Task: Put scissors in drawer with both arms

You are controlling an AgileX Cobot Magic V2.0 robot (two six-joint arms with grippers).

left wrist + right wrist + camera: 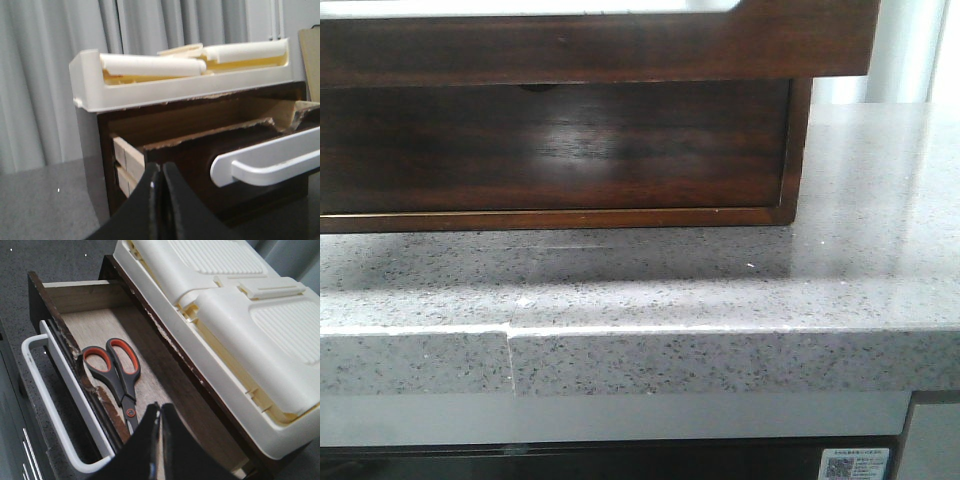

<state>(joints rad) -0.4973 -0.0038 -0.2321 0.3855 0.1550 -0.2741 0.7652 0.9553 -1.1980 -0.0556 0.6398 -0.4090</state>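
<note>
Lying flat inside the open drawer [165, 390], the scissors [117, 375] look delivered, so both the right gripper [160, 412] above and the left gripper [161, 172] out front sit pinched together, holding nothing.

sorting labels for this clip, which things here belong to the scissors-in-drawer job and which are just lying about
Job:
scissors, lying inside the open drawer
white drawer handle
left gripper, right gripper, both shut

Lying about:
cream plastic tray on the cabinet
speckled countertop
</note>
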